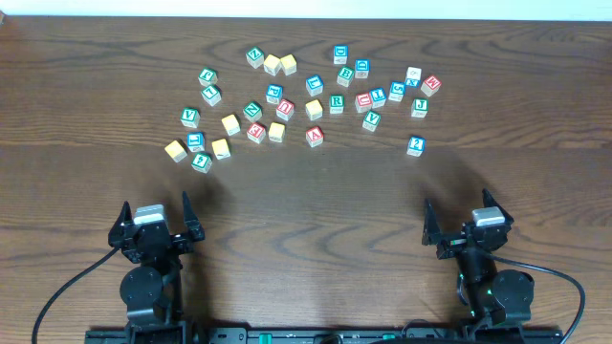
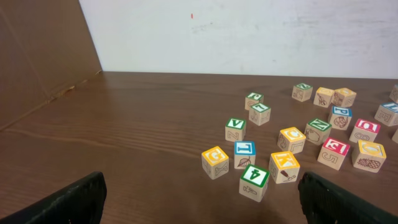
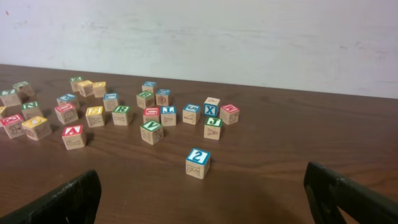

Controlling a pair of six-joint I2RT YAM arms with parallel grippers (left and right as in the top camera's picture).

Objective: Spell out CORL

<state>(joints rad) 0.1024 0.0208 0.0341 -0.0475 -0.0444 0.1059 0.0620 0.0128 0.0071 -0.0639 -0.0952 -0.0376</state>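
Several wooden letter blocks with coloured faces lie scattered across the far half of the table [image 1: 306,201]. A green R block [image 1: 337,103] sits near the middle of the cluster and shows in the right wrist view [image 3: 122,114]. Most other letters are too small to read. My left gripper [image 1: 155,218] is open and empty at the near left, well short of the blocks; in its wrist view [image 2: 202,199] a green 4 block [image 2: 254,181] lies just ahead. My right gripper [image 1: 462,218] is open and empty at the near right [image 3: 202,196], short of a blue 2 block [image 3: 198,163].
The blue 2 block [image 1: 416,145] stands apart at the right of the cluster. A yellow block [image 1: 175,150] marks its left end. A brown panel [image 2: 37,56] rises at the left and a white wall [image 3: 199,37] runs behind the table.
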